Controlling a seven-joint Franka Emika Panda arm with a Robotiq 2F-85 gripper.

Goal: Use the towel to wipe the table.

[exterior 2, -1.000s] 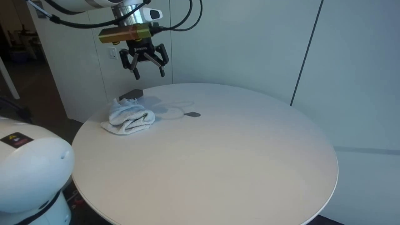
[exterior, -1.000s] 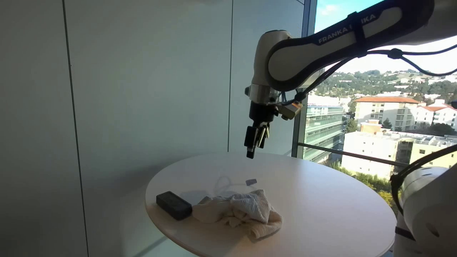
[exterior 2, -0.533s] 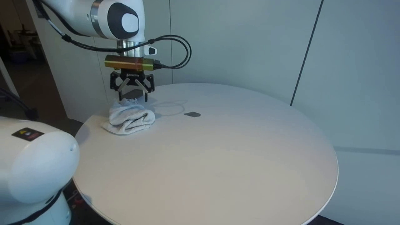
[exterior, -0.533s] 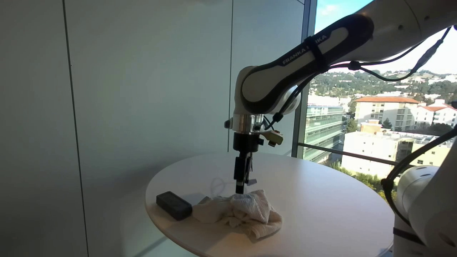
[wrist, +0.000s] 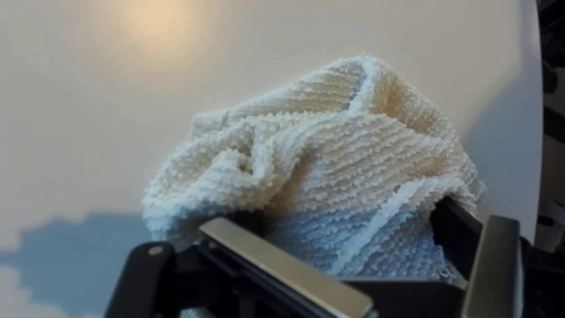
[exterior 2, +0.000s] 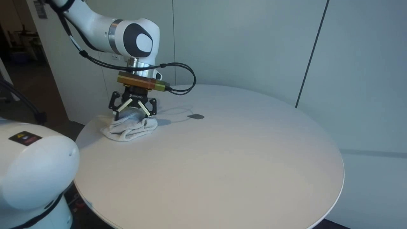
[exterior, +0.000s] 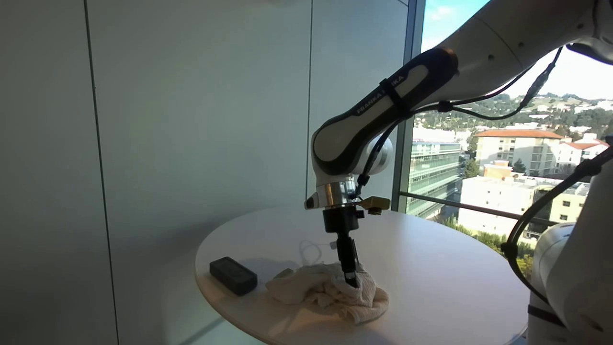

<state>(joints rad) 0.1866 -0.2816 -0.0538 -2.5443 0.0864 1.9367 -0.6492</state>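
A crumpled off-white ribbed towel lies on the round white table point(exterior: 431, 287). It shows in both exterior views point(exterior: 301, 287) point(exterior 2: 127, 129) and fills the middle of the wrist view point(wrist: 335, 163). My gripper points down into the towel in both exterior views point(exterior: 352, 281) point(exterior 2: 132, 118). In the wrist view the gripper's fingers point(wrist: 348, 216) stand wide apart, with a raised fold of towel between them. The fingertips are sunk into the cloth, so their ends are hidden. The gripper is open and touches the towel.
A dark rectangular block point(exterior: 233, 276) lies on the table near its edge, beside the towel. A small flat grey patch point(exterior 2: 195, 116) is on the tabletop. A wall panel point(exterior 2: 248, 47) rises behind the table. A window point(exterior: 517, 158) is beyond it.
My arm has come down from above the table to the towel, with the fingers staying apart. The towel has been pressed lower and shifted slightly to the right in an exterior view.
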